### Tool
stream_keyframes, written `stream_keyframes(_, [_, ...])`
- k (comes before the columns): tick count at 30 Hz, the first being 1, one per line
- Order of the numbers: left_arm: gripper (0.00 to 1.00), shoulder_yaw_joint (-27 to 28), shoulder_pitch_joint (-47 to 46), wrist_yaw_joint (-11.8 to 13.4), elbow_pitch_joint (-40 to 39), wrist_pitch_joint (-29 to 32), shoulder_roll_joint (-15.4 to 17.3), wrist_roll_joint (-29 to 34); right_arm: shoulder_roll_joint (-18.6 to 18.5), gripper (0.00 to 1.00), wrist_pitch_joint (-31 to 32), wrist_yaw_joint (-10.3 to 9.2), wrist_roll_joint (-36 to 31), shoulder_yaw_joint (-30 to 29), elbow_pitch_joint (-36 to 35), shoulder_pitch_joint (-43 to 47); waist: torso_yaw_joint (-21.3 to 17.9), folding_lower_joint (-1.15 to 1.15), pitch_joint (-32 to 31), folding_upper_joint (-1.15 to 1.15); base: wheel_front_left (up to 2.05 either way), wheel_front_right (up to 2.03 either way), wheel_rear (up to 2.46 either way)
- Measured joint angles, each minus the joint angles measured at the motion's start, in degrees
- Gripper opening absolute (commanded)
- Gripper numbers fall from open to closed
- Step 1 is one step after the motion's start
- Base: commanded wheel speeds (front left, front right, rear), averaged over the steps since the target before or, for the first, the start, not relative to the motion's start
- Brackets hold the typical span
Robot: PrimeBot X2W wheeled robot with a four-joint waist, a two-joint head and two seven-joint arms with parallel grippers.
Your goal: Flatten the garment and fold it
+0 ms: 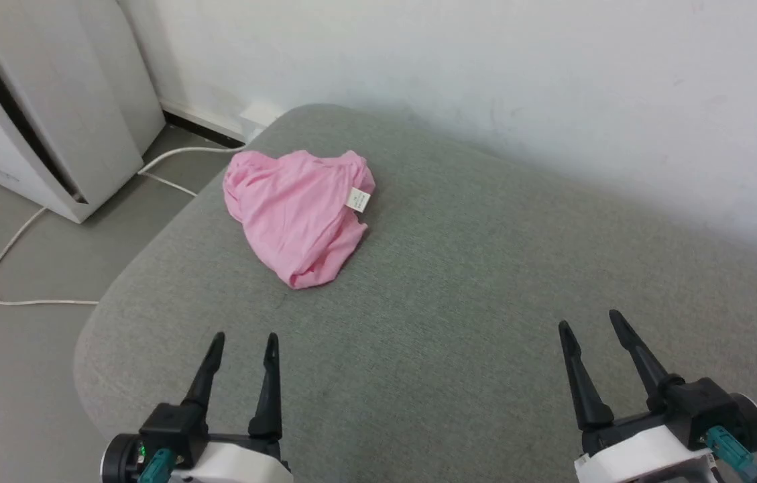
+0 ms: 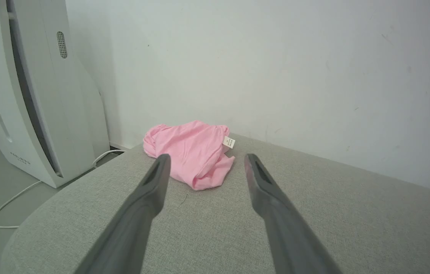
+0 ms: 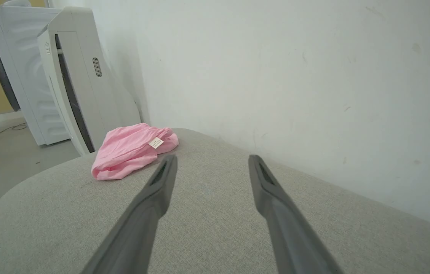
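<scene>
The garment (image 1: pixel 298 211) is a crumpled pink heap with a small white label (image 1: pixel 359 199), lying near the far left corner of a grey cushioned surface (image 1: pixel 472 302). My left gripper (image 1: pixel 244 341) is open and empty at the lower left, well short of the heap. My right gripper (image 1: pixel 589 320) is open and empty at the lower right, far from it. In the left wrist view the garment (image 2: pixel 194 152) lies ahead between the fingertips of the left gripper (image 2: pixel 207 160). In the right wrist view the garment (image 3: pixel 129 150) sits ahead to the left of the right gripper (image 3: pixel 213 160).
A white wall (image 1: pixel 519 80) runs along the cushion's far edge. A tall white appliance (image 1: pixel 36 107) stands on the floor to the left, with a white cable (image 1: pixel 9 255) trailing across the floor. The cushion's rounded left edge drops off near the garment.
</scene>
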Motion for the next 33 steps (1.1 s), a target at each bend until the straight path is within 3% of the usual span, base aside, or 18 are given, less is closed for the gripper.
stream_keyframes(6, [1.00, -0.1, -5.8, -2.4, 4.3, 0.0, 0.3, 0.0, 0.0, 1.00, 0.0, 0.00, -3.4, 0.5, -2.1, -0.8, -2.0, 0.01, 3.4, 0.00, 0.00, 0.00, 0.00])
stream_keyframes(11, [1.00, -1.3, -16.0, -5.0, 11.5, 3.0, 3.5, -0.2, 0.1, 1.00, 0.0, 0.00, -8.2, 2.4, -3.2, -2.3, -3.7, 0.01, 7.5, 0.00, 0.00, 0.00, 0.00])
stream_keyframes(23, [1.00, -4.3, -42.4, -6.5, 29.4, 26.1, 16.3, -8.1, -1.4, 1.00, 0.6, 0.01, -10.1, 4.1, -7.7, -6.6, -9.3, 0.02, 18.0, 0.00, 0.00, 0.00, 0.00])
stream_keyframes(33, [1.00, -3.8, -51.6, -6.5, 38.9, 51.3, 25.8, -29.3, -1.5, 1.00, 1.5, 0.01, -10.1, 5.8, -11.4, -8.6, -15.7, 0.02, 25.3, 0.00, 0.00, 0.00, 0.00])
